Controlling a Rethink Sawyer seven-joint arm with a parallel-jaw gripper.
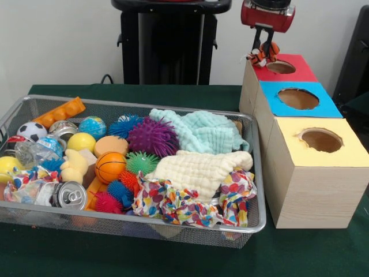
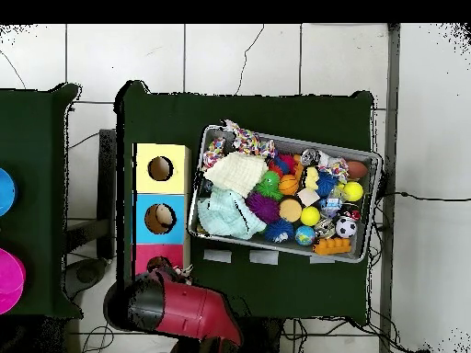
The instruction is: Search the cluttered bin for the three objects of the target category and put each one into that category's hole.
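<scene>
My gripper [image 1: 264,51] hangs at the left rim of the red hole [image 1: 281,67], shut on a small orange, white and black plush toy [image 1: 260,56]. The toy dangles just left of the hole's opening, over the box edge. From above, the gripper [image 2: 171,268] sits over the red section [image 2: 145,256] of the box, and the red arm [image 2: 189,311] hides most of that hole. The blue hole [image 1: 298,98] and yellow hole [image 1: 321,140] stand nearer along the same wooden box. Something pale lies inside the blue hole [image 2: 161,218].
The wire mesh bin [image 1: 258,173] left of the box holds a purple spiky ball [image 1: 152,137], a small basketball [image 1: 110,167], a drink can [image 1: 70,195], a mint cloth [image 1: 202,130], a cream cloth [image 1: 199,169] and a patterned cloth [image 1: 173,205].
</scene>
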